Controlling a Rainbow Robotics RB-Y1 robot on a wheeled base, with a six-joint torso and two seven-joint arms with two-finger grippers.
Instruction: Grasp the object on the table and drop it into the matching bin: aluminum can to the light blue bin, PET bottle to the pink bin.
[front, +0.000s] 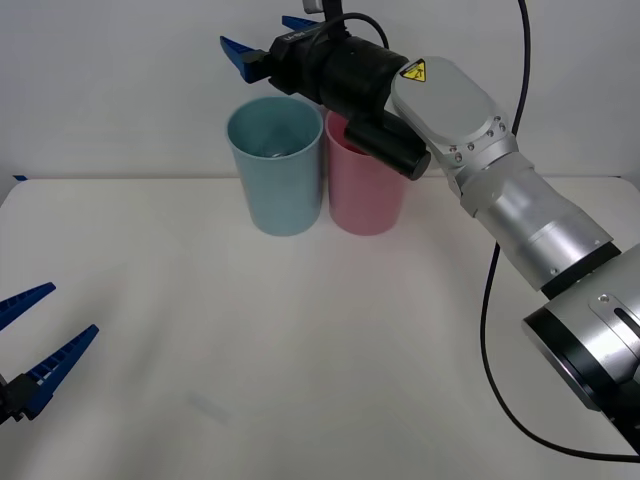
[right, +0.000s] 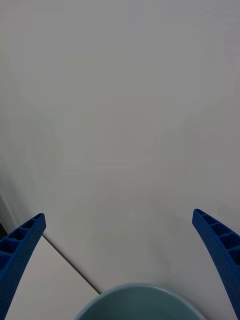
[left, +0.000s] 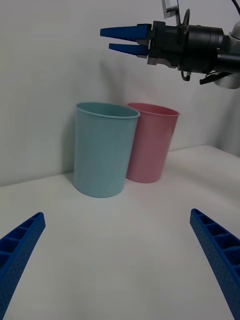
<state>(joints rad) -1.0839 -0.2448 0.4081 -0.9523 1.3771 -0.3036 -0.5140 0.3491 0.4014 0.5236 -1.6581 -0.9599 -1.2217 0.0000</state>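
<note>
Front view had the right pincer (front: 268, 38) raised above and just behind the light blue bin (front: 275, 166), its 2 blue ribbed fingers spread apart with nothing between them. From the right wrist view those fingers (right: 20, 255) stood at the 2 corners, wide apart and empty, with the rounded rim of the light blue bin (right: 134, 302) just under them and a plain pale wall beyond. The left wrist view caught the same right pincer (left: 129, 40) hanging in the air above both bins, reaching from the black wrist housing of the right arm (front: 520, 200).

The light blue bin stood upright on the white surface (front: 300, 350), touching or nearly touching the pink bin (front: 365, 185) at its right. Something lay dimly inside the blue bin, too unclear to identify; whether it was the can could not be told. The pink bin's rim was partly hidden by the right arm in the front view.

The left pincer (front: 28, 345) rested low at the near left edge of the surface, well apart from the bins, its fingers (left: 217, 260) open and holding nothing.
</note>
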